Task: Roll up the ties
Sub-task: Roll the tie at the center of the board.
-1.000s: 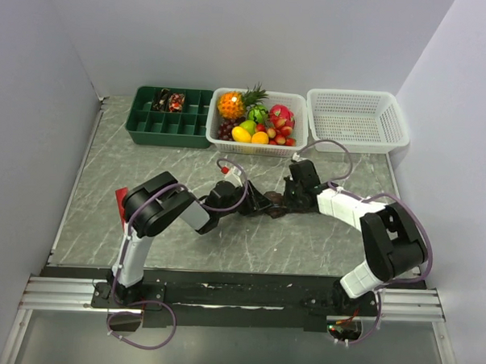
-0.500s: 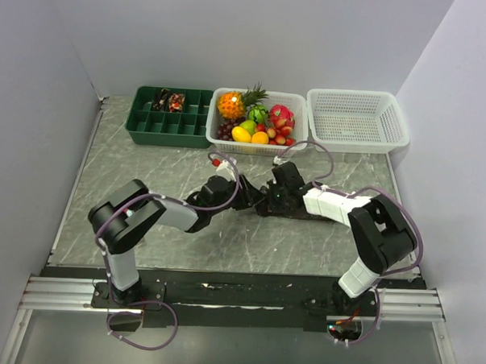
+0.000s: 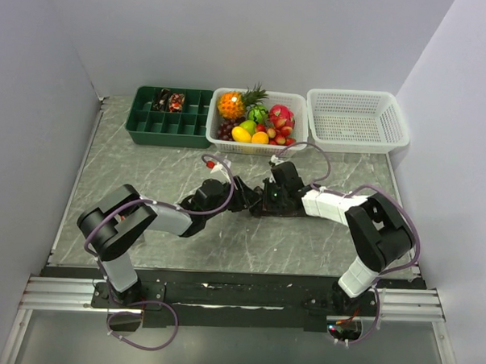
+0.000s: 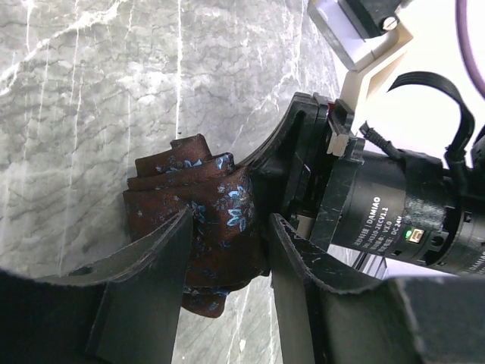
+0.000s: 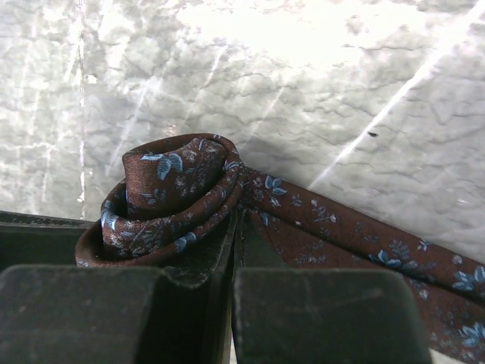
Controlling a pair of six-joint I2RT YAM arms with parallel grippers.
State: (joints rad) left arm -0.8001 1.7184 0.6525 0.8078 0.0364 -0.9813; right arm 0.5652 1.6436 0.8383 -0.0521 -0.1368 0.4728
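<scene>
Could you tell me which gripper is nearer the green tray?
Left. The left gripper flanks the tie coil on the side facing the green tray; the right gripper, the far side.

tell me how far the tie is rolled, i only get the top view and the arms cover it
observer: In the right wrist view, one end of the tie is a tight roll of several turns.
operator: any of it flat
observer: Yes, a flat tail runs off from the roll across the table.
operator: who's got hold of it
observer: The right pincer is nearly closed at the foot of the roll. The left pincer is part open beside it.
</scene>
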